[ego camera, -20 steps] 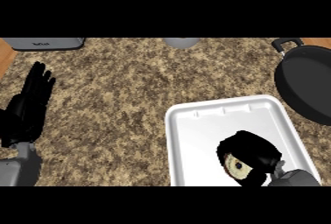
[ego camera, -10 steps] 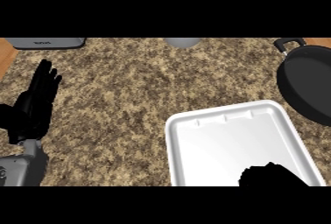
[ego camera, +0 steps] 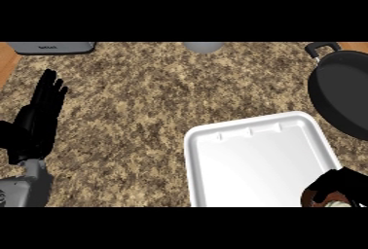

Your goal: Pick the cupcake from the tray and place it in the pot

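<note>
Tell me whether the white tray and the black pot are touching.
Apart. The head view shows a strip of speckled counter between the white tray at its upper right corner and the black pot.

A speckled brown granite tabletop [ego camera: 151, 102] fills the frame. A grey appliance [ego camera: 54, 47] sits at the upper left, and a grey rounded object [ego camera: 205, 46] at the top centre. Orange wood [ego camera: 7, 61] shows along the upper left edge.

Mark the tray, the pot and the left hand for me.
tray [ego camera: 244, 160], head view, bare white floor.
pot [ego camera: 348, 92], head view, dark inside.
left hand [ego camera: 36, 121], head view, palm, at the left edge.
</note>
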